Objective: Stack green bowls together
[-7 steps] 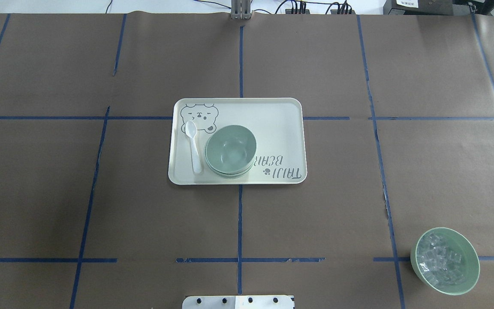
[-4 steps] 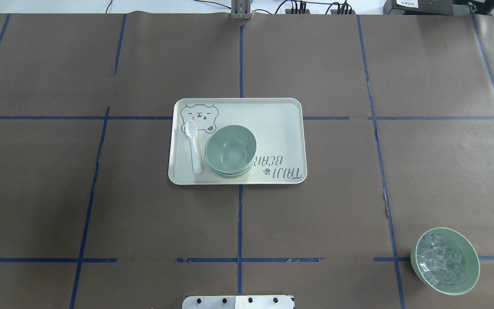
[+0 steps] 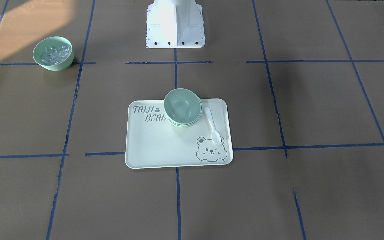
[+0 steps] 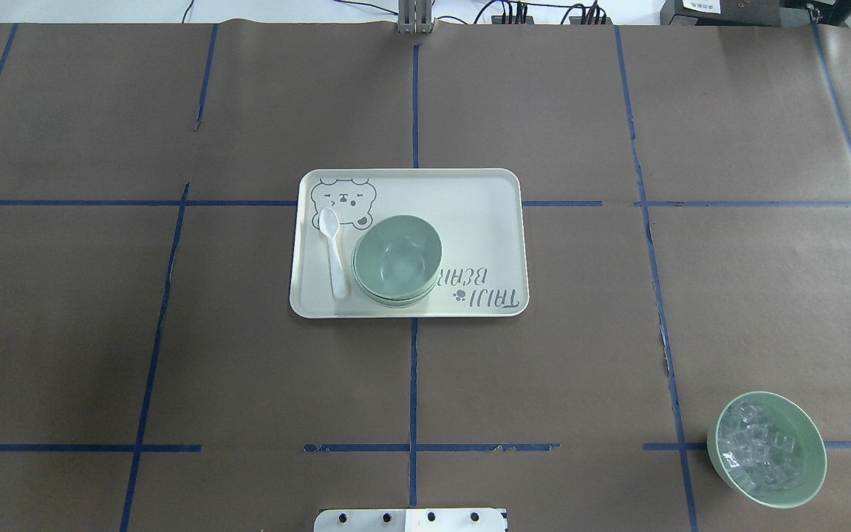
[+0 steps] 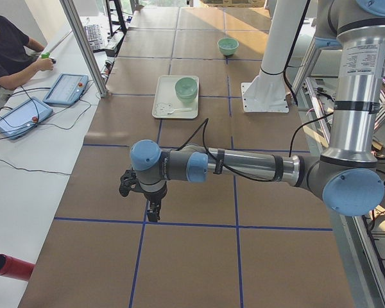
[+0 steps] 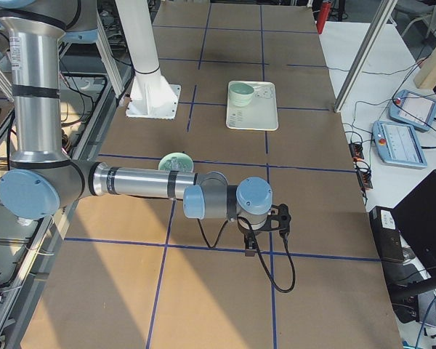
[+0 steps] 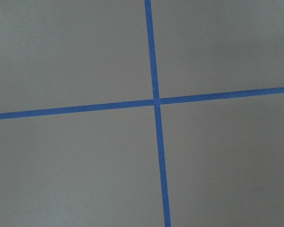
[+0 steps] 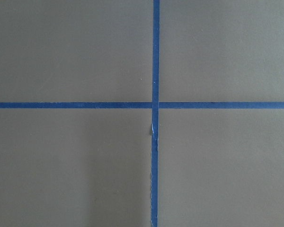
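1. Green bowls [image 4: 397,257]: all but the one holding ice nested in one stack on tray [image 4: 470,196], beside spoon [image 4: 335,260]; unmoved over the last second.
2. Left hand [image 5: 153,210], right hand [image 6: 253,243]: hung above bare bench [image 4: 174,332], well apart from stack; spread or pressed together, cannot tell.
3. Stacking judged complete.

Brown paper covers the table [image 4: 544,369], gridded with blue tape lines [image 4: 412,384].

White column pedestal [image 3: 174,20], dark screws [image 3: 169,43] along the pedestal's foot plate, silver tubular left arm [image 5: 250,165] and right arm [image 6: 134,182], pale-blue joint caps [image 5: 353,191], black looped cable [image 5: 207,136].
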`<state>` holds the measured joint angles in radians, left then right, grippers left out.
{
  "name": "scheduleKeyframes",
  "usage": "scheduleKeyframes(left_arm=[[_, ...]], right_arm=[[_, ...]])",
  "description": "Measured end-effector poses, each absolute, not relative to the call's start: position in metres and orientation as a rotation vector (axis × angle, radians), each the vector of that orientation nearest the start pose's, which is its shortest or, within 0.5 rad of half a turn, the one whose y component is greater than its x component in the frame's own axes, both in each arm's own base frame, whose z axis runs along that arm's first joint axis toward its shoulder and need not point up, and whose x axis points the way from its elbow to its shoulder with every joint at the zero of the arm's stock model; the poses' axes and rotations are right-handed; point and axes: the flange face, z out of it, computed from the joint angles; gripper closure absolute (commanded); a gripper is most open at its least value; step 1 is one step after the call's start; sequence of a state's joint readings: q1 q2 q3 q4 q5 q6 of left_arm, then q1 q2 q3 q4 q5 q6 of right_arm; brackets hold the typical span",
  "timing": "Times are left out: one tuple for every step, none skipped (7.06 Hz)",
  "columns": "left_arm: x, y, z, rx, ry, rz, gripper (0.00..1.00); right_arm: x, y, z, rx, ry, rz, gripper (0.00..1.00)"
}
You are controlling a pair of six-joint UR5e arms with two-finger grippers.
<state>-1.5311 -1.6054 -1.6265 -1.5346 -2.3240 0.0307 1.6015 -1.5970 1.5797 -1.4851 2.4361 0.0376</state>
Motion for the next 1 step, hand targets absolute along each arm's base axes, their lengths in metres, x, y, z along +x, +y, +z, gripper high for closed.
scheduleKeyframes(left_arm=[[-0.0448, -0.5112, 0.6189, 0.048, 0.753, 0.087, 0.00]], right_arm=[[0.0724, -0.4833, 0.6511, 0.062, -0.865, 0.035, 0.00]])
